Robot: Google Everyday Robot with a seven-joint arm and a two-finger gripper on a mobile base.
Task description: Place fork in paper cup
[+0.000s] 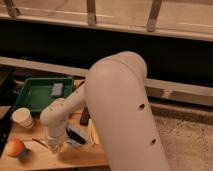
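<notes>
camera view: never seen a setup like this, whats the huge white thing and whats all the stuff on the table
The huge white shape is a robot arm, seen very close, so it fills most of the picture. There is only this one view, and where the camera sits is not known. It looks down past the arm onto a wooden table.

The arm bends down to its gripper, the clamp it picks things up with, low over the table's front edge. A thin fork shows just beside it. The gripper most likely holds it.

At the picture's left stands a paper cup, with an apple in front of it. Behind is a green tray holding a small grey block. Near the arm lie a black bar and a black-handled utensil.
</notes>
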